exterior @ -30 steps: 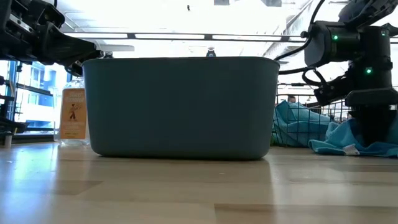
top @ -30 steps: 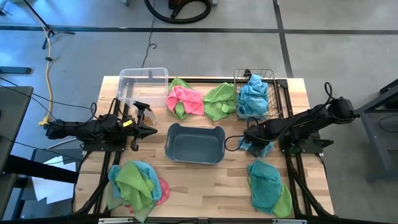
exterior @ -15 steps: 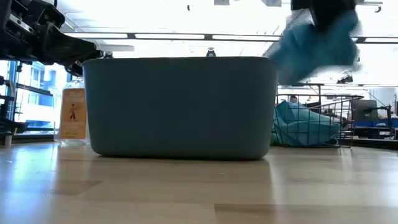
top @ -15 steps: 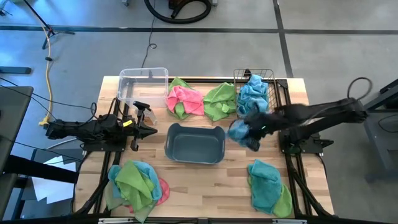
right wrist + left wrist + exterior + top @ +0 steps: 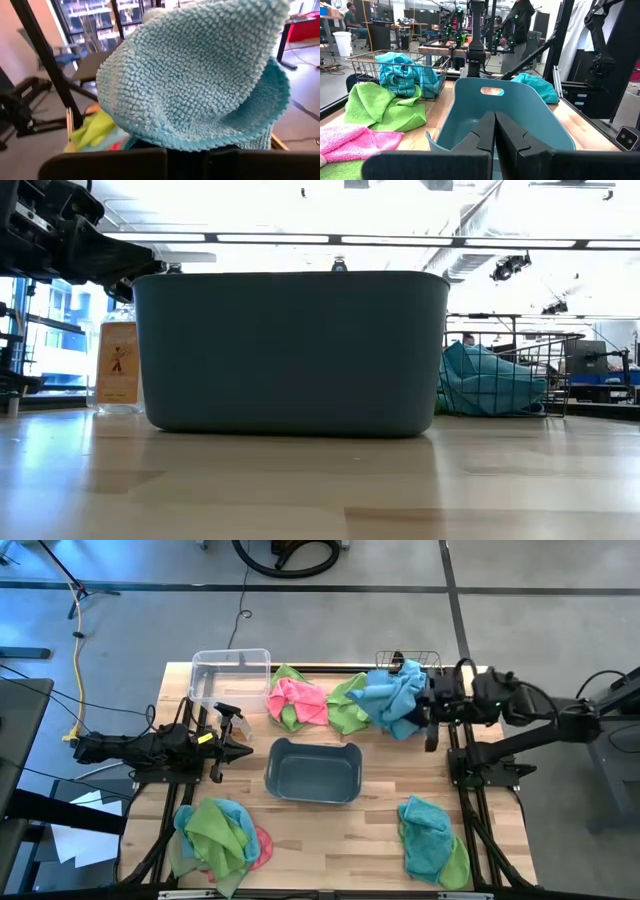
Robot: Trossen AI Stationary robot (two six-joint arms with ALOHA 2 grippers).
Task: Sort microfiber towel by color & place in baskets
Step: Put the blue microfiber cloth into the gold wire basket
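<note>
Loose towels crowd the counter (image 5: 310,825). A pink towel (image 5: 298,700) and a green towel (image 5: 352,700) lie side by side along the upper middle of the high view. A mixed pile of green, blue and pink cloths (image 5: 215,835) sits at the lower left, and a teal and green pile (image 5: 432,838) sits at the lower right.

The clear plastic bin (image 5: 228,680) stands at the upper left of the counter; nothing can be made out inside it. The grey-blue tub (image 5: 313,772) sits in the middle and is bare inside. The wire-mesh basket (image 5: 500,375) at the upper right of the counter already holds blue towels (image 5: 485,380), as the low view shows.

The right gripper (image 5: 428,710) hangs above the wire-mesh basket at the upper right of the high view, its fingers clamped on a blue towel (image 5: 392,698). The towel drapes out leftward from the fingers over the basket and the edge of the green towel. In the right wrist view it fills the frame just beyond the fingers.

The left gripper (image 5: 240,750) waits at the middle left, just beside the tub, with its fingers pressed together on nothing.
</note>
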